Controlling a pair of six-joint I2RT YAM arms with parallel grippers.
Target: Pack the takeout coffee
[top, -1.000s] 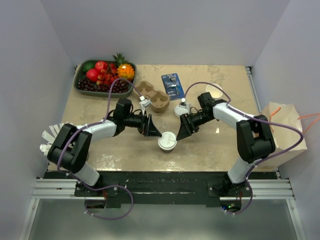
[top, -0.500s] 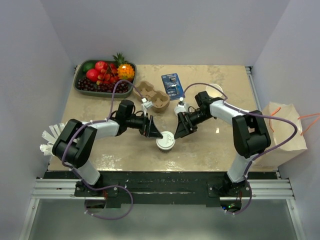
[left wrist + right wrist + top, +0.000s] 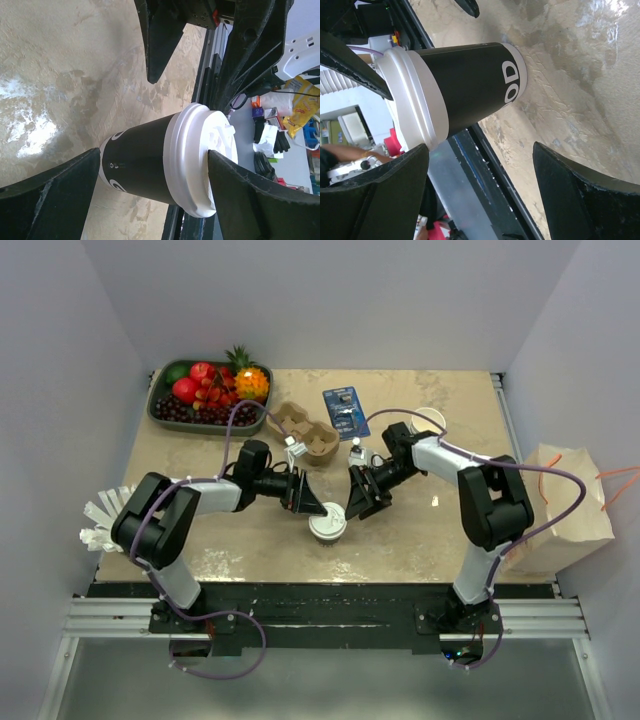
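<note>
1. Coffee cup (image 3: 329,524), dark with a white lid, stands upright on the table (image 3: 420,540), slightly toward 6 o'clock of its centre.
2. Left gripper (image 3: 308,504) is at the cup's 10 o'clock, with its jaws spread wide and the cup between them.
3. Right gripper (image 3: 357,502) is at the cup's 2 o'clock, also wide open and touching the lid.
4. Paper bag (image 3: 565,515) stands at 3 o'clock, beyond the table edge.

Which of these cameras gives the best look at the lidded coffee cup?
The right wrist view: the takeout coffee fills the frame side-on, lid to base, white lettering showing. The left wrist view also shows it side-on, with less print. The top view shows mostly its white lid from above.
</note>
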